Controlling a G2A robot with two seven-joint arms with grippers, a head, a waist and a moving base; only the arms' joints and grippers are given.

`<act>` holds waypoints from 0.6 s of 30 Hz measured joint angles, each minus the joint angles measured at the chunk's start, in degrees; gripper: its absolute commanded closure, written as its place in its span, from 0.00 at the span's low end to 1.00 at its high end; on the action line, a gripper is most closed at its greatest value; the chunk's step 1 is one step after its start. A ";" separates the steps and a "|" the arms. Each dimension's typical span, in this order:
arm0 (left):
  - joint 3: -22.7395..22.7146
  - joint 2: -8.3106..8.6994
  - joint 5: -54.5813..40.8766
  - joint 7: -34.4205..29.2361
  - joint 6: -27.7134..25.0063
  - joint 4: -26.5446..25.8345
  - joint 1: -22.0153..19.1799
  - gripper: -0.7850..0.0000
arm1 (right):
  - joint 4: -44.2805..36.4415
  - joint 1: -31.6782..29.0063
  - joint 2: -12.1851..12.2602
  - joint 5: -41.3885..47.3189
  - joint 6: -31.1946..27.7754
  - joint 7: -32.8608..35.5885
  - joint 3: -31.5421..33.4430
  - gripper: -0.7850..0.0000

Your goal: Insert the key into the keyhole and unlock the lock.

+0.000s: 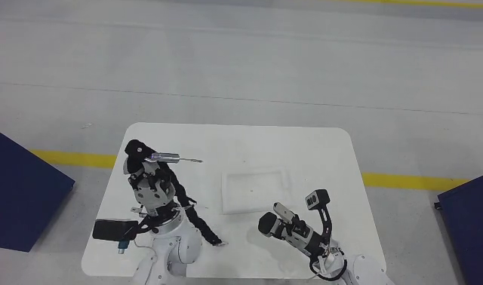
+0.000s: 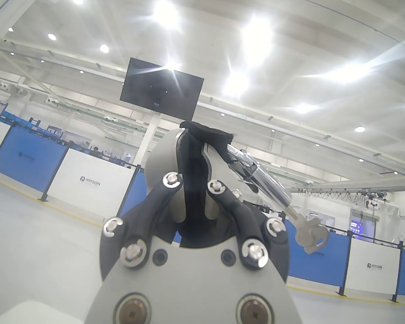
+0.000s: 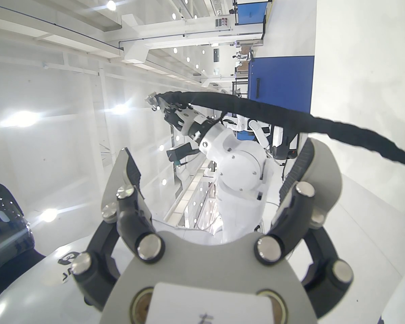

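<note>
My left gripper (image 2: 202, 138) is shut on one end of a silvery, bar-shaped lock (image 2: 260, 178). The lock juts out sideways from the fingers. A flat metal key (image 2: 311, 234) sticks out of its far end, its blade in the keyhole. In the top view the left gripper (image 1: 139, 151) is raised over the table's left side, with the lock (image 1: 167, 157) and key (image 1: 193, 160) pointing right. My right gripper (image 3: 217, 150) stands open with nothing between its fingers, facing the left gripper (image 3: 167, 107) from a distance. It sits low at the front right (image 1: 270, 219).
A shallow white tray (image 1: 255, 191) lies mid-table between the two arms. A black sleeved cable (image 3: 290, 116) trails from the left arm across the space in front of the right gripper. The white table (image 1: 324, 153) has bare room at the back and right.
</note>
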 measured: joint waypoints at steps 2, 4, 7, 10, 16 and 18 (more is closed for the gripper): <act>-0.78 0.02 0.52 -1.19 -0.23 0.56 -2.21 1.00 | 0.00 0.00 0.00 0.00 0.00 0.00 0.00 0.00; -1.28 -0.01 0.70 -1.84 -0.28 1.46 -4.05 1.00 | 0.00 0.00 0.00 0.00 0.00 0.00 0.00 0.00; -1.85 -0.04 1.43 -2.44 0.00 4.15 -5.98 1.00 | 0.00 0.00 0.00 0.00 0.00 0.00 0.00 0.00; -2.46 0.04 2.94 -2.72 0.38 9.33 -6.83 1.00 | 0.00 0.00 0.00 0.00 0.00 0.00 0.00 0.00; -4.06 0.21 4.20 -2.48 1.14 22.74 -9.01 1.00 | 0.00 0.00 0.00 0.00 0.00 0.00 0.00 0.00; -4.39 0.32 5.44 -2.87 1.57 26.56 -9.95 1.00 | 0.00 0.00 0.00 0.00 0.00 0.00 0.00 0.00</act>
